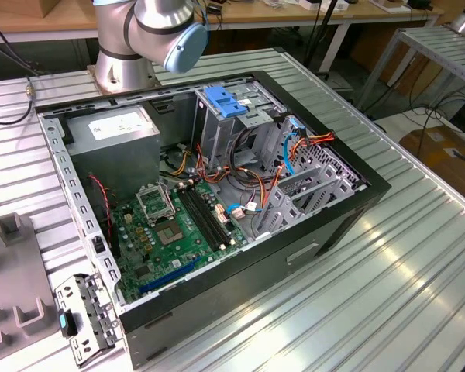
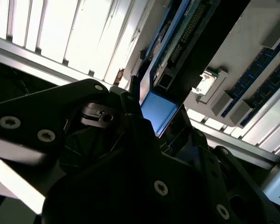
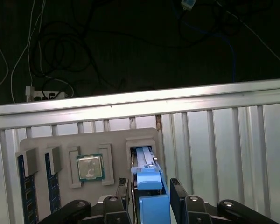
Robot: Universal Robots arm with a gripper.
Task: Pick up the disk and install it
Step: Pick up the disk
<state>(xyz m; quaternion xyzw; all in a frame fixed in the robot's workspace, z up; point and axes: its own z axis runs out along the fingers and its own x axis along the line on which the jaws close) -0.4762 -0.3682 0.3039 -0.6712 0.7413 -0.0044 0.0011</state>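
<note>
Scanning from the exterior view's left: a pale grey moulded tray (image 1: 12, 267), then an open black computer case (image 1: 356, 201) with a green motherboard (image 1: 178, 232), both on the ribbed metal counter (image 1: 403, 294). In the first wrist view that tray carries two blue memory sticks (image 3: 22, 196), a square silver processor chip (image 3: 89, 168) and the flat disk (image 3: 151, 207), in its bright blue plastic carrier, upright in a slot. The black tool (image 3: 150, 183) straddles the disk; clamped or not, cannot tell.
</note>
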